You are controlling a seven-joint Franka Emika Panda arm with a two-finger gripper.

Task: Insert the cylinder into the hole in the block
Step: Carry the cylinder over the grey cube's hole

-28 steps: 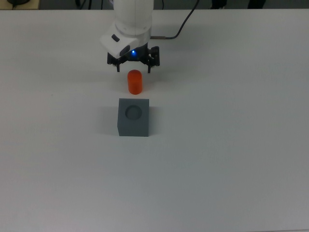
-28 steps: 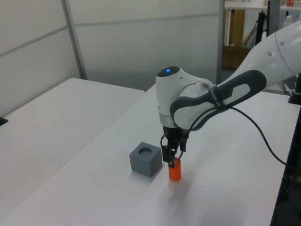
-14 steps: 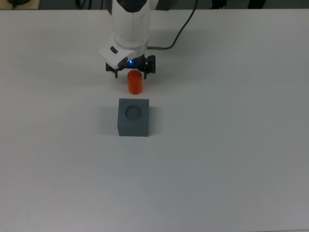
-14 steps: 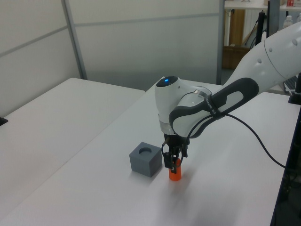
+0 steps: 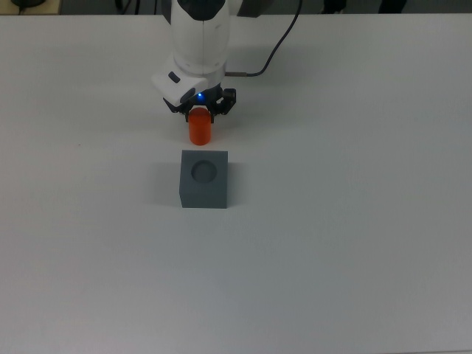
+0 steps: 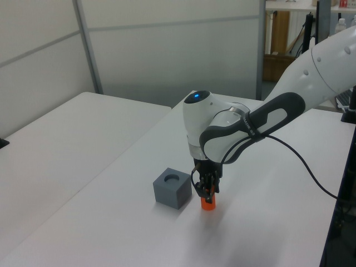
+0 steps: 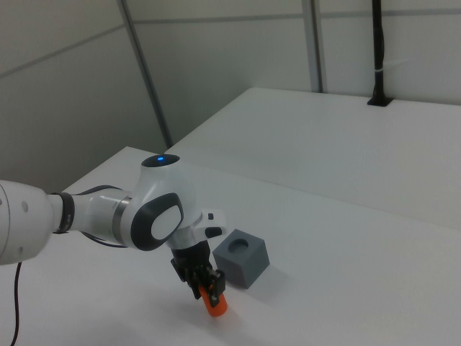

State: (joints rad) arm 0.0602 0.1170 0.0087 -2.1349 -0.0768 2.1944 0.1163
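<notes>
place: we take it for a lab | signs: robot arm on bare white tables, grey partition walls, cable trailing off

White arm (grey joints, black cable).

We see the arm reaching down from 12 o'clock in the top view, wrist vertical, gripper low with fingers closed around the cylinder.
</notes>
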